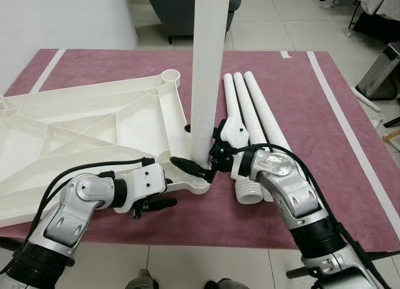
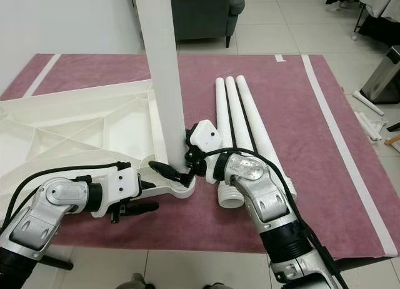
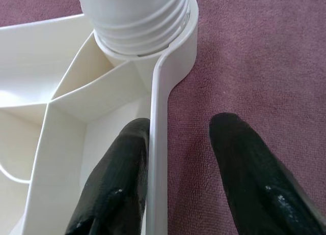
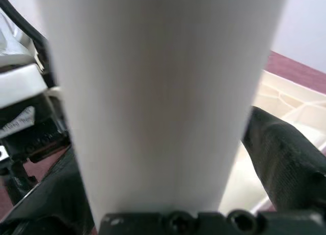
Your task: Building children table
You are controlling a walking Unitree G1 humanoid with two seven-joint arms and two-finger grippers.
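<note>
the table top is white moulded plastic, lying upside down on a mauve rug so its ribbed underside shows, with thin walls dividing it into triangular and angled cells and a round socket at each corner; it fills the 9 o'clock side of the head views; one white table leg stands upright in the corner socket nearest the robot, near the centre of the head views, a plain smooth tube; in the left wrist view its ridged, threaded end sits in the socket ring; three more white legs lie side by side on the rug at 3 o'clock of the standing one, touching each other, threaded ends toward the robot; so four legs in all, one table top; the right gripper is clamped around the standing leg low down, a black finger on either side of the tube; the left gripper straddles the top's outer rim wall just below that socket, narrowly parted, one finger inside the rim, the other over the rug.
</note>
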